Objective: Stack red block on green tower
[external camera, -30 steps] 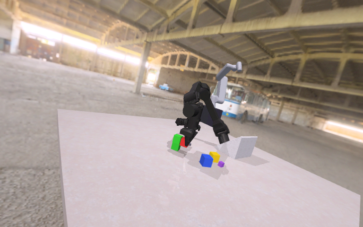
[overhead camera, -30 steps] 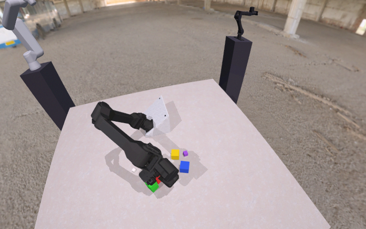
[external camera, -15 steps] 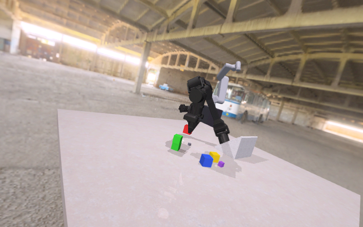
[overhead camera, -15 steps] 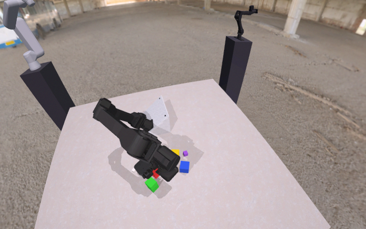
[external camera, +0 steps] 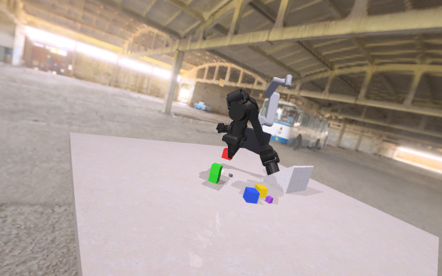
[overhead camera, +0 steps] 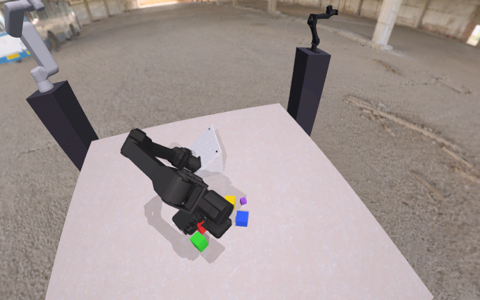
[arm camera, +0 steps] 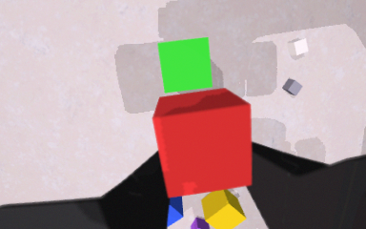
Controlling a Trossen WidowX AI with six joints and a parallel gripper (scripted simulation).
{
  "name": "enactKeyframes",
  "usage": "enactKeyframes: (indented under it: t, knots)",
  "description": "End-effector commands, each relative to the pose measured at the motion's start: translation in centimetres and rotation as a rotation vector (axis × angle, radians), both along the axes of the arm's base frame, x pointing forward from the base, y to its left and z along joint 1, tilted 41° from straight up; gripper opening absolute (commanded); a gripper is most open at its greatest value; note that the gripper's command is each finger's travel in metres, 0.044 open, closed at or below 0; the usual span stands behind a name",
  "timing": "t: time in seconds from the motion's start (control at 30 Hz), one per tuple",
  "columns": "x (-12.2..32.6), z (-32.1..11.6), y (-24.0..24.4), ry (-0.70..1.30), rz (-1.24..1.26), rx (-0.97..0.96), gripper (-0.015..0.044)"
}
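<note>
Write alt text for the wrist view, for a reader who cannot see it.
A red block held in the end effector fills the centre, lifted off the table. The green tower stands beyond it; blue, yellow and purple blocks show below it.
</note>
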State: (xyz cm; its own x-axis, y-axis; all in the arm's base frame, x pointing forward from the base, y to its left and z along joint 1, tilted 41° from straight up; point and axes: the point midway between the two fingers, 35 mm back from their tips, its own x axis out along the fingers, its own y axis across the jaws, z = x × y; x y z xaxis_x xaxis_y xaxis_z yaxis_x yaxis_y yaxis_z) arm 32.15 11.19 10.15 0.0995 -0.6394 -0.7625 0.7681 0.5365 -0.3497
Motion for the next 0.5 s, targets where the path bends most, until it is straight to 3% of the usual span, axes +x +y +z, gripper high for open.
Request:
enactKeyframes:
  t: [0.0, 0.23, 0.47]
  knots:
    - [1.6, 1.5, -1.1, -0.010, -0.001, 0.004, 0.0000]
    - [2.7, 2.7, -2.4, -0.010, -0.003, 0.002, 0.0000]
    - [2.1, 1.0, -2.5, -0.010, -0.003, 0.003, 0.0000]
